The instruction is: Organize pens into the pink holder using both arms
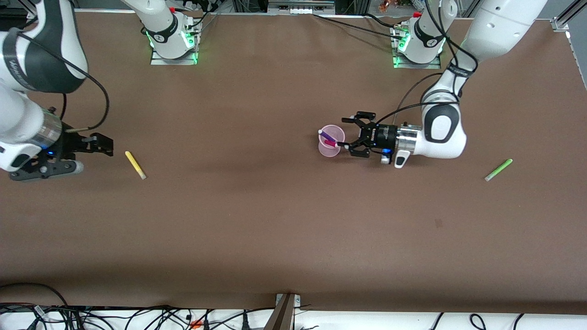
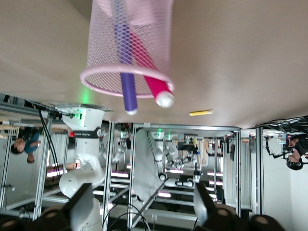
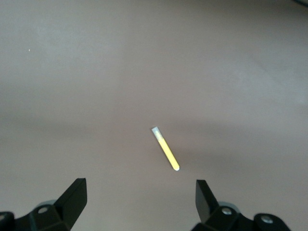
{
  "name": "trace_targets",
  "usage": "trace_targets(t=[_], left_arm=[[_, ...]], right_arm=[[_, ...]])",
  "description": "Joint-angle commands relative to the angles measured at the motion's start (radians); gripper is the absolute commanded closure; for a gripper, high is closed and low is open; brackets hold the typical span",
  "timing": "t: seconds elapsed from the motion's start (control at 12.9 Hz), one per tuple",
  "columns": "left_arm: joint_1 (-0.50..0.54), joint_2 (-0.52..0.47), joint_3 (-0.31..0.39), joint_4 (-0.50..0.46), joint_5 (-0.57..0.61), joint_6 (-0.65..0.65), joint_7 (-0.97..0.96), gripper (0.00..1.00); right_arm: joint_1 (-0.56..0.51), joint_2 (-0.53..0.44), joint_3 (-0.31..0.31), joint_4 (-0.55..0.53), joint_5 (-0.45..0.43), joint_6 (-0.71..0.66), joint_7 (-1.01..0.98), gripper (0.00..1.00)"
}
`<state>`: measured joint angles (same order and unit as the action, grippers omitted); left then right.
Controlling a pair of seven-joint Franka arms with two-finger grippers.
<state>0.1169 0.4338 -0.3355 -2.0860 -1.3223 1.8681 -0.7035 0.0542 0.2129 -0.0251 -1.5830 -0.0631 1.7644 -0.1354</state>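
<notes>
Pink holder (image 1: 331, 141) with two pens, yellow pen (image 1: 135, 165) apart

We see the brown table (image 1: 257, 220) evenly lit from overhead, with a broad soft shadow band along the front view's 6 o'clock edge and a dimmer patch mid-table. Green indicator lamps glow at the arm bases near 11 and 1 o'clock. In the left wrist view the pink holder (image 2: 126, 48) at 12 o'clock is fairly sharp, and its tabletop washes out pale. In the right wrist view the yellow pen (image 3: 165, 149) stays fairly crisp, casting a faint shadow.
</notes>
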Motion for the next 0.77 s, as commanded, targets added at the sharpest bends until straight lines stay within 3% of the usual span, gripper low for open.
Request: trace_targets(t=[0.0,0.46,0.7], left_arm=[[0.075,-0.070,0.000,0.077,0.200,-0.082,-0.068,0.00],[0.170,-0.070,0.003,0.432,0.716,-0.363,-0.122,0.00],[0.164,-0.089,-0.017,0.613,1.030,-0.516,0.006,0.00]], right_arm=[[-0.027,-0.018,0.030,0.024,-0.009,-0.054,0.002,0.01],[-0.025,-0.017,0.034,0.038,0.009,-0.085,0.057,0.00],[-0.013,-0.030,0.040,0.040,0.006,-0.111,0.062,0.00]])
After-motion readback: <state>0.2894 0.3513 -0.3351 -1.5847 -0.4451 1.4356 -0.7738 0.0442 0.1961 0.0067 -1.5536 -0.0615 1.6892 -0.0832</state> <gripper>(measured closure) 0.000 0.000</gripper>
